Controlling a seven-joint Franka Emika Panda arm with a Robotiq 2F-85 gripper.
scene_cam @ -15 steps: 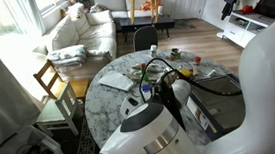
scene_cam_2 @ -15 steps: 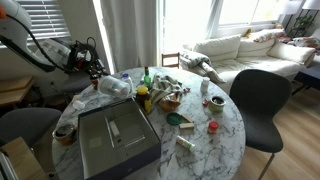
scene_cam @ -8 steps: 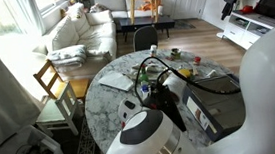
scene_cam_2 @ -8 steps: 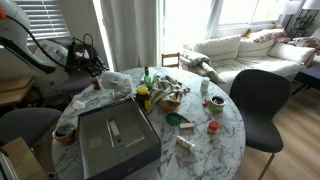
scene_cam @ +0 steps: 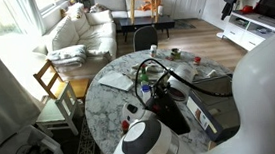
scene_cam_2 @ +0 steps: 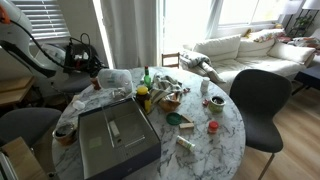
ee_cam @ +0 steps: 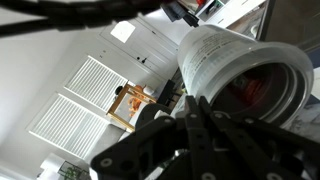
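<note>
Wrist view: the pincer [ee_cam: 197,112] was clamped tight on a pale, translucent plastic cup [ee_cam: 235,70]. The cup lay tipped on its side, its mouth toward the camera and something reddish inside. It sat just above the dark fingers [ee_cam: 165,135], with the room and parts of a tray and marble top behind it.

In an exterior view, the pincer [scene_cam_2: 92,70] hung over the far rim of the cluttered marble bench [scene_cam_2: 225,115]. The cup [scene_cam_2: 112,78] showed as a whitish shape right against it, above a grey tray [scene_cam_2: 115,135]. I judged the pick-up done, with the cup clear of the bench and set down nowhere.

In an exterior view, the arm [scene_cam: 143,142] filled the foreground over the bench [scene_cam: 104,95], and I could make out both pincer and cup.
</note>
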